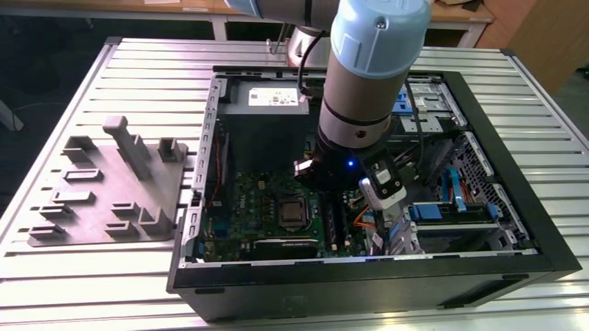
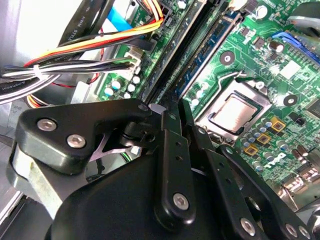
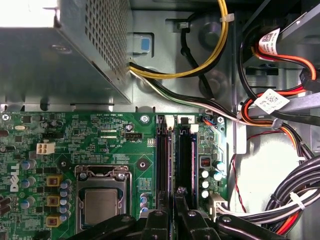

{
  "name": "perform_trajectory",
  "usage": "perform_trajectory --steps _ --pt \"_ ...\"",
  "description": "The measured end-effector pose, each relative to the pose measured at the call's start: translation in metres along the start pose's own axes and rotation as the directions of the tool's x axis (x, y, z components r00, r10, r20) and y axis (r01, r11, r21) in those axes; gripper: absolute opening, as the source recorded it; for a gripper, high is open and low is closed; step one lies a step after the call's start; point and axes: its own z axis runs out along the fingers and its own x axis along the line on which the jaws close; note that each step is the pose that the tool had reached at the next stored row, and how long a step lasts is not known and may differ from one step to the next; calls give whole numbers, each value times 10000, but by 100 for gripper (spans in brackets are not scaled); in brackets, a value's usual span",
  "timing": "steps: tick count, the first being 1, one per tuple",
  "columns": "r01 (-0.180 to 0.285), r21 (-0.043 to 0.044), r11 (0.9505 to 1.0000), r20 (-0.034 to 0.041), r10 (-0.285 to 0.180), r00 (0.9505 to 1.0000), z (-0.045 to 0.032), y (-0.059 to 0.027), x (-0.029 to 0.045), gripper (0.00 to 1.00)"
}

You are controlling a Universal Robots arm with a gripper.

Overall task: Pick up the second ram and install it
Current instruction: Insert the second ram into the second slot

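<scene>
Two flat rams [image 3: 191,165] slotted upright.

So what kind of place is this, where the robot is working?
Probably a workshop or lab for putting computers together. An open computer case lies on a ribbed metal table, the green motherboard is showing, and the gripper reaches down at its long black slots.
</scene>
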Motion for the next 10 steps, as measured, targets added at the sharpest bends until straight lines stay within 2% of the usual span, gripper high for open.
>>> perform_trajectory --steps 5,10 --pt "0 -1 10000 0 0 10000 -9 1 0 19" --pt "-1 0 10000 0 1 10000 -142 8 -2 19"
